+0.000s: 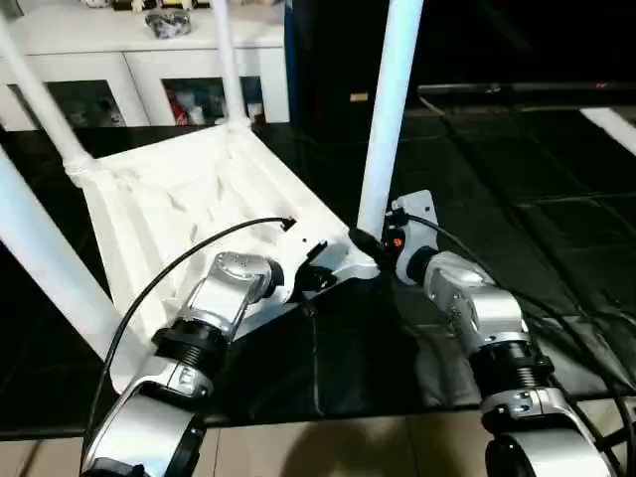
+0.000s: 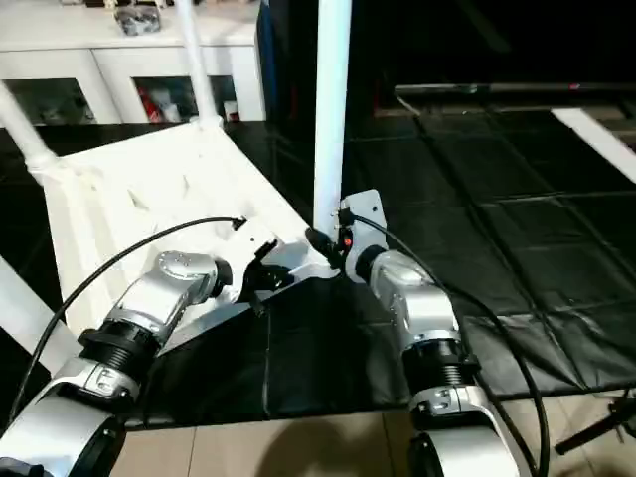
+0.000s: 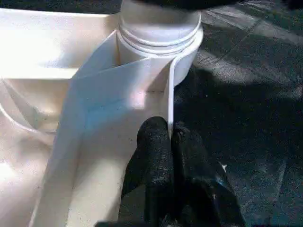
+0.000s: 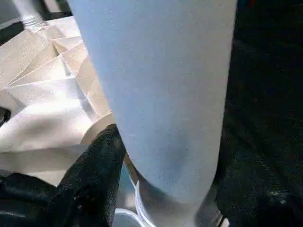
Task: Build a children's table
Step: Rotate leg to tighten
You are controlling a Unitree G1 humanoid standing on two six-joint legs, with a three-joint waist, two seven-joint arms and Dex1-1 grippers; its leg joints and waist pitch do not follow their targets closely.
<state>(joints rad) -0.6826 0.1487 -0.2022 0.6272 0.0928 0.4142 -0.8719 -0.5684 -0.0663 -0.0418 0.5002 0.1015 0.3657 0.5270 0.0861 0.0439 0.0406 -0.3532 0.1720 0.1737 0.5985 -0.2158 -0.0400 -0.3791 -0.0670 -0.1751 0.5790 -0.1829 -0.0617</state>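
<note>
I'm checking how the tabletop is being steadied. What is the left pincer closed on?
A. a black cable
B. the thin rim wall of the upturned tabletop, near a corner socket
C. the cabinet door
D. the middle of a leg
B: in the left wrist view the left pincer pinches the tabletop rim, below the socketed leg.

Upturned white plastic table top (image 1: 189, 204) spread over the left of the black surface (image 1: 517, 199), four white round tapered legs (image 1: 390, 109) rising from its corners as posts. Near right leg flanked closely by both pincers, left pincer (image 3: 169, 142) pinched on the rim. White cabinet with glass-fronted shelves (image 1: 149, 75) closing off the back. Open black surface on the right.
</note>
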